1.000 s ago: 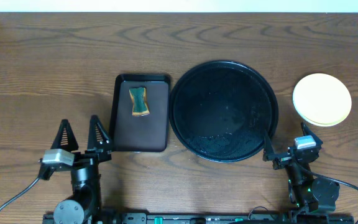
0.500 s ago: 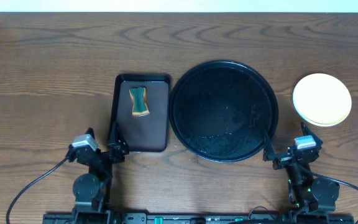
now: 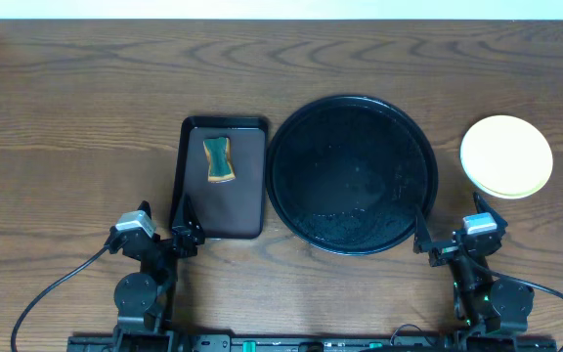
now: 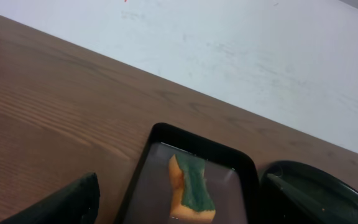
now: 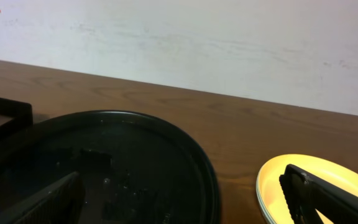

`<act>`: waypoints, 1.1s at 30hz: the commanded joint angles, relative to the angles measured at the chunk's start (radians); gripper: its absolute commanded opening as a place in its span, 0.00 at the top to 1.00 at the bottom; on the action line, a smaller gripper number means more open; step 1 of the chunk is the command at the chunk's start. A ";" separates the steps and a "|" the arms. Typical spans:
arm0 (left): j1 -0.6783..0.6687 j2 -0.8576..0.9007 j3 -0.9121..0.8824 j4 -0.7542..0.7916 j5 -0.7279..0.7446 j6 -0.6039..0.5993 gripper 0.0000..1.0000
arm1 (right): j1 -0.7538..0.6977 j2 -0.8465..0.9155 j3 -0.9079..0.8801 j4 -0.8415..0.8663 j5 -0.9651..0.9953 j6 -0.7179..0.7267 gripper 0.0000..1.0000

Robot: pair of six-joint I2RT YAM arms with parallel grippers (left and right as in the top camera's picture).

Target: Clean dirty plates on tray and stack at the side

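Note:
The round black tray (image 3: 352, 174) sits mid-table, wet and speckled with droplets, with no plate on it. To its right the plates (image 3: 506, 156) stand stacked on the bare wood, the pale yellow one on top; a paler rim shows beneath it in the right wrist view (image 5: 272, 180). My left gripper (image 3: 161, 217) rests open near the front edge, at the brown tray's near left corner. Open too, my right gripper (image 3: 453, 220) rests between the black tray's (image 5: 135, 143) near right rim and the stack. Neither holds anything.
A rectangular dark-brown tray (image 3: 247, 196) lies left of the black tray, with a green-and-orange sponge (image 3: 219, 159) in it. The left wrist view looks over that sponge (image 4: 191, 186) between the left gripper's fingers (image 4: 61, 205). A white wall runs along the table's far edge.
My left gripper swung right and settled low by the brown tray's near corner, then stayed still. The right arm, tray and plates have not moved.

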 commanded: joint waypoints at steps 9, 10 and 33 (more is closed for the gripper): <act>0.006 -0.007 -0.011 -0.050 -0.009 0.007 0.17 | 0.010 -0.003 -0.001 -0.005 0.003 0.011 0.01; 0.006 -0.007 -0.011 -0.050 -0.009 0.007 0.17 | 0.010 -0.003 -0.001 -0.005 0.003 0.011 0.01; 0.006 -0.007 -0.011 -0.050 -0.009 0.007 0.17 | 0.010 -0.003 -0.001 -0.005 0.003 0.011 0.01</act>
